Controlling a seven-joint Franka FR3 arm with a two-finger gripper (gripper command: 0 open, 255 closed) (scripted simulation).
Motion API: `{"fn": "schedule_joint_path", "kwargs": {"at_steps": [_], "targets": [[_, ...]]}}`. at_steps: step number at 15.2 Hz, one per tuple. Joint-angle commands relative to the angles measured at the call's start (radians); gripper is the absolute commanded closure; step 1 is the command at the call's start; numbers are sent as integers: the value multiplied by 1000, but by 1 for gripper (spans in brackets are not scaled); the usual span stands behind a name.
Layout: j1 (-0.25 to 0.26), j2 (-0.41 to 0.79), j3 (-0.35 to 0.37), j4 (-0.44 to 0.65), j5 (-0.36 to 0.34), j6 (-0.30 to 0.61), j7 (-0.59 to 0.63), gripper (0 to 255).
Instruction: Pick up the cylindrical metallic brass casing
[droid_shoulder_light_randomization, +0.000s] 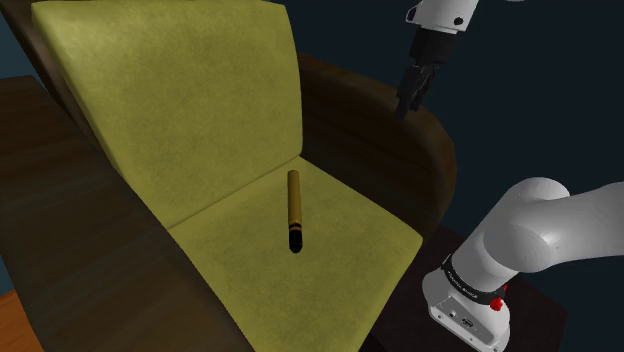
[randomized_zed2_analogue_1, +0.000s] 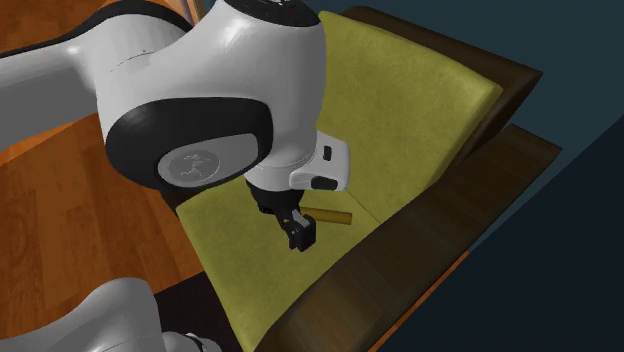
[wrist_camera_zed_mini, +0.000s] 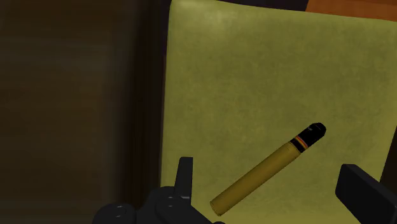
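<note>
Gripper up in the air, its two black fingers spread apart and holding nothing, one brass casing lying flat on the seat cushion, one dark armchair, two yellow-green cushions

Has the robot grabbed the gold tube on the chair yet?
Not yet. Nothing is finished: the brass casing lies flat on the seat cushion, untouched. Right now the gripper hangs open above the cushion, and the wrist view looks down on the casing. Left to do: come down, close on the casing, lift it.
</note>
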Motion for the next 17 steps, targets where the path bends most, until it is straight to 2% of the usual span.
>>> {"fn": "schedule_joint_path", "kwargs": {"at_steps": [1,9,17], "targets": [[0,0,0,0,0,0,0,0],[-22,42,193,-165,111,243,316,0],[-61,235,399,-214,178,519,637,0]]}}
